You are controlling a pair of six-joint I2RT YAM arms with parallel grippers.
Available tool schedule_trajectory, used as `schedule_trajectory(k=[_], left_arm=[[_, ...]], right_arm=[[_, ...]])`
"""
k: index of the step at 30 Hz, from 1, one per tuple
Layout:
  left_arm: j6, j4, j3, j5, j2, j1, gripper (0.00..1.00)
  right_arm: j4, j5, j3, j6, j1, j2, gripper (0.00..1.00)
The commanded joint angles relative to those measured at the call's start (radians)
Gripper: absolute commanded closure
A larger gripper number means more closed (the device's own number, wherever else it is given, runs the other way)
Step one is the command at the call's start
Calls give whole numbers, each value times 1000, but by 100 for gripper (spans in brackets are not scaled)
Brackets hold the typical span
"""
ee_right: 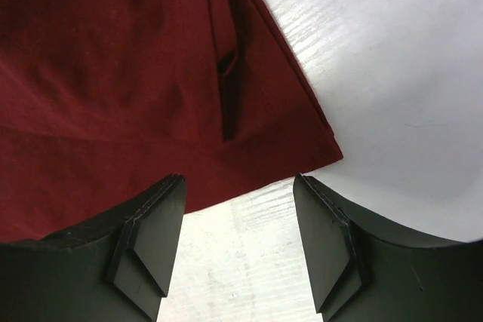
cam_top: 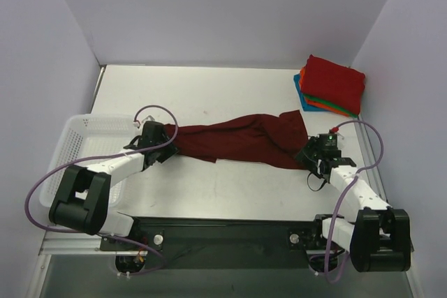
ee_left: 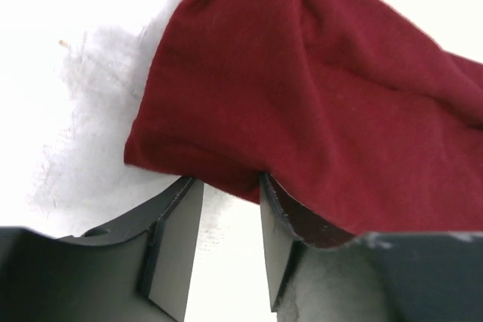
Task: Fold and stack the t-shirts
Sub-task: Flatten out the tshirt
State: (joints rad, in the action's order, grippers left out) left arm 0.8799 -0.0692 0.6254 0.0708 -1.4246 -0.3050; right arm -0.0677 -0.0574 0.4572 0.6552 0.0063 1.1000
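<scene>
Left claw (ee_left: 228,184) parted at maroon t-shirt (ee_left: 302,96) edge, right claw (ee_right: 240,180) likewise

1. Overhead view: bright, even light; only faint shadows on the white bench (cam_top: 209,95).
2. Left wrist view: bench overexposed to white glare; near jaws slightly blurred.
3. Right wrist view: streaky sheen on bench; jaws dark.
</scene>
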Motion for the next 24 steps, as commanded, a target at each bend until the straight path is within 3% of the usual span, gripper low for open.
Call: schedule_trajectory(k=[1,7,10,16,24], left_arm=[[-2,83,62,-11,3,12,56],[-25,71,118,-11,-34,21,75],[-32,39,132,-17,-37,21,80],[-32,37,139,-29,-31,21,84],[-25,46,145,-49,-34,21,85]], right_arm=[[34,-4,-18,12,-29,27,41],[22,-13,26,12,-40,110,52],[-26,42,15,14,-40,46,51],[-132,110,-12,35,-89,-57,49],[-69,65,49,41,-126,145,51]])
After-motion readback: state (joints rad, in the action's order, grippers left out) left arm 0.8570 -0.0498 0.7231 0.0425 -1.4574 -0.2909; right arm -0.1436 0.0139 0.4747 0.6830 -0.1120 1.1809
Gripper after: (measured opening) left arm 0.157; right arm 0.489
